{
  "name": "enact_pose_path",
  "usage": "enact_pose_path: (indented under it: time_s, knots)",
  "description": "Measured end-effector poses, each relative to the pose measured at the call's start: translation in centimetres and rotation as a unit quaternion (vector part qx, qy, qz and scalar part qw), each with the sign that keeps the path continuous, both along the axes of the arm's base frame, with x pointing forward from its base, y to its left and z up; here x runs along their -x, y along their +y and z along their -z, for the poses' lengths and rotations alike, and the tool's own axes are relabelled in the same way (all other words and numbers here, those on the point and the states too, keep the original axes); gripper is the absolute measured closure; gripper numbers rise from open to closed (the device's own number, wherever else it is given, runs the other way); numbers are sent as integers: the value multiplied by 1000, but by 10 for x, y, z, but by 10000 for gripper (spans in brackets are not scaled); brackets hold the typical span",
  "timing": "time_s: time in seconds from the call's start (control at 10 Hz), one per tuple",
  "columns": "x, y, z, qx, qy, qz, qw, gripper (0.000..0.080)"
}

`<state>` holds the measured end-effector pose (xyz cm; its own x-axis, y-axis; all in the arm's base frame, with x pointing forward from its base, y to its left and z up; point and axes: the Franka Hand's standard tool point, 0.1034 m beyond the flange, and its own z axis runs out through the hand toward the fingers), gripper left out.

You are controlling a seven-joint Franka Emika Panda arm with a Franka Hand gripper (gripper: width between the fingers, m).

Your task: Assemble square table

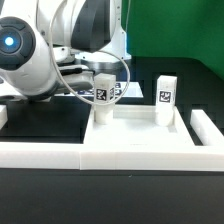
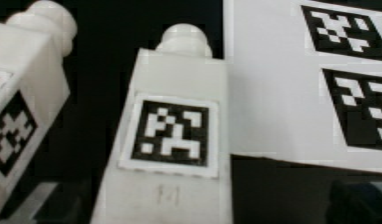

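Robot hand (image 1: 93, 72) is hovering fully spread and empty over the small white tagged plastic leg block (image 1: 103, 95) on the black table beside the marker board, left of the large white square plastic slab (image 1: 135, 135), likely needing centring on its sides before closing.

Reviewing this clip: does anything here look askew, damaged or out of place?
Nothing stands out. One leg block stands upright near the rail fence, and another stands further to the exterior view's left. The wrist view shows two leg blocks side by side, apart, beside the marker board, with no visible damage.
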<state>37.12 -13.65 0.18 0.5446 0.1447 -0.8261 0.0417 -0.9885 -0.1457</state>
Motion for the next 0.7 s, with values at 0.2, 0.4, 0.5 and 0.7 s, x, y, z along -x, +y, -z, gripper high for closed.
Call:
enact_pose_path:
  time_s: [0.2,0.4,0.5,0.7]
  knots:
    - [0,1,0,-2,0,-2,1000,461]
    - [-1,1,0,-2,0,-3,1000,507]
    - [-1,2,0,-2,0,-4,1000,507]
    - [-1,2,0,-3,0,-5,1000,507]
